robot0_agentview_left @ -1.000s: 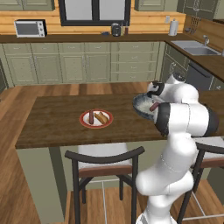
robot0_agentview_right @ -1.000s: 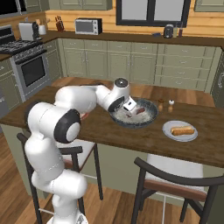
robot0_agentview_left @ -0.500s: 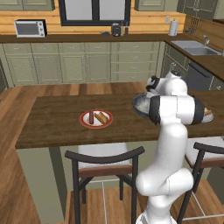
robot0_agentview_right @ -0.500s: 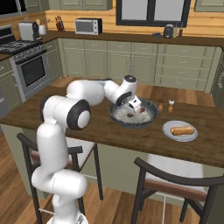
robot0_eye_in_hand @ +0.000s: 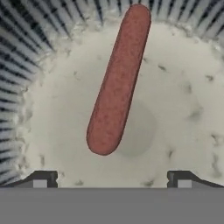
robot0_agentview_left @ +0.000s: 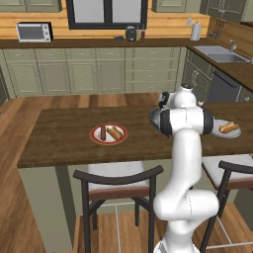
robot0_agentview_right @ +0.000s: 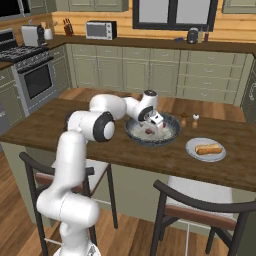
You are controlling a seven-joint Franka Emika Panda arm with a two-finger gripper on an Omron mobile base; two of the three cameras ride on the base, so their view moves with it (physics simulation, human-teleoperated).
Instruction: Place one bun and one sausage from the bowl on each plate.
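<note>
Your hand [robot0_eye_in_hand: 112,177] hangs inside the bowl [robot0_agentview_right: 172,133] with its fingers spread wide and nothing between them. Just ahead of the fingertips [robot0_eye_in_hand: 41,178] a sausage [robot0_eye_in_hand: 118,81] lies on the bowl's pale speckled floor, one end up against the ribbed wall. To the hand's right on the counter [robot0_agentview_right: 150,155] sits the grey plate [robot0_agentview_right: 194,151] with a bun [robot0_agentview_right: 209,149]; well off to its left, the red-rimmed plate [robot0_agentview_left: 95,137] carries a bun and a sausage.

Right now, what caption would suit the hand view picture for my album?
The robot's open hand hangs above a reddish-brown sausage lying in the pale speckled bowl.
</note>
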